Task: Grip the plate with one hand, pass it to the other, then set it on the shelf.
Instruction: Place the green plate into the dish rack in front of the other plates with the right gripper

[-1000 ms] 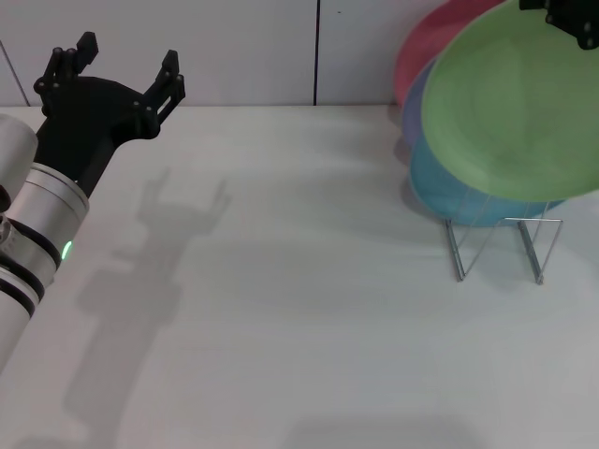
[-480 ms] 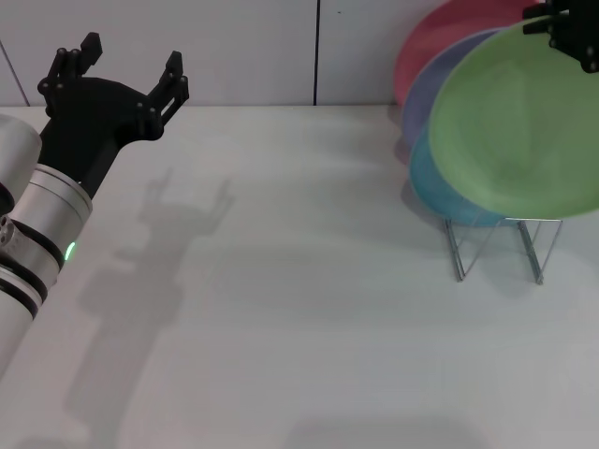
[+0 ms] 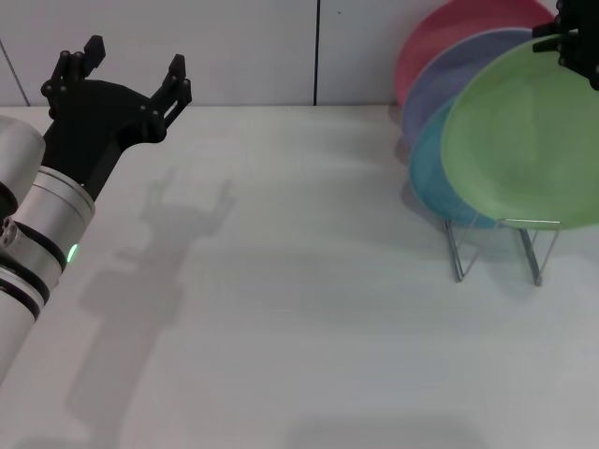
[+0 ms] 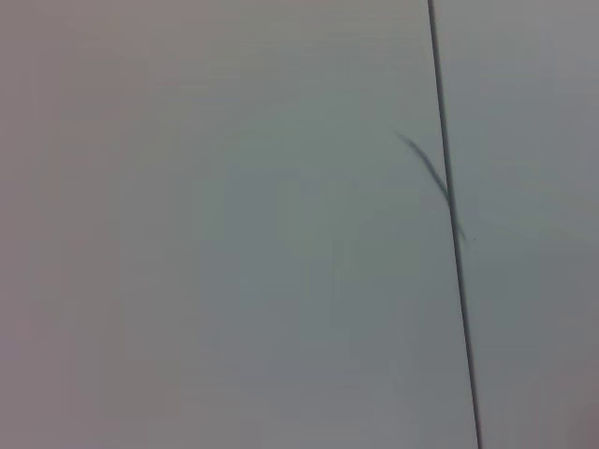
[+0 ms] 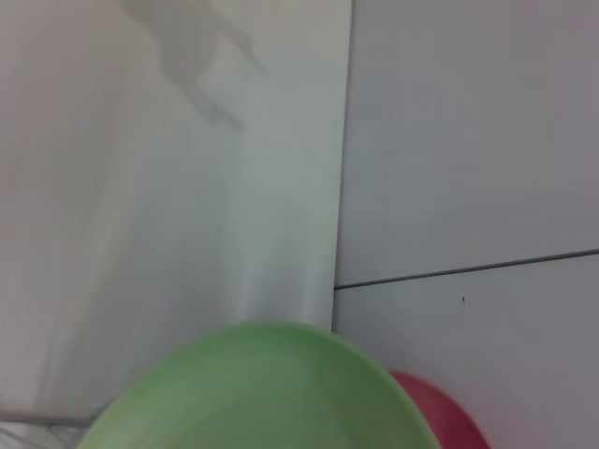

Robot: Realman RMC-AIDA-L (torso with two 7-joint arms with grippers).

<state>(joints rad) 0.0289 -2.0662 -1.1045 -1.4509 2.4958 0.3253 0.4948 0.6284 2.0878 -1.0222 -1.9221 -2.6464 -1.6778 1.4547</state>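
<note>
Leaning plain light-green plate (image 3: pixel 529 140), seemingly matte

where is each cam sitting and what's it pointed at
Head: high, facing forward and down at the table; shows left gripper, right gripper, green plate, rack.
Left wrist: faces a blank wall with a dark seam; no robot parts show.
Right wrist: above the green plate; no fingers show.
Shared: green plate, red plate.

Head view: high, facing forward-down over white table (image 3: pixel 309 309), wall (image 3: pixel 243 47) beyond. Left wrist view: close on blank wall, dark seam (image 4: pixel 449 224). Right wrist view: close above green plate (image 5: pixel 257 388); shares plate (image 3: pixel 529 140), table, wall with head view
</note>
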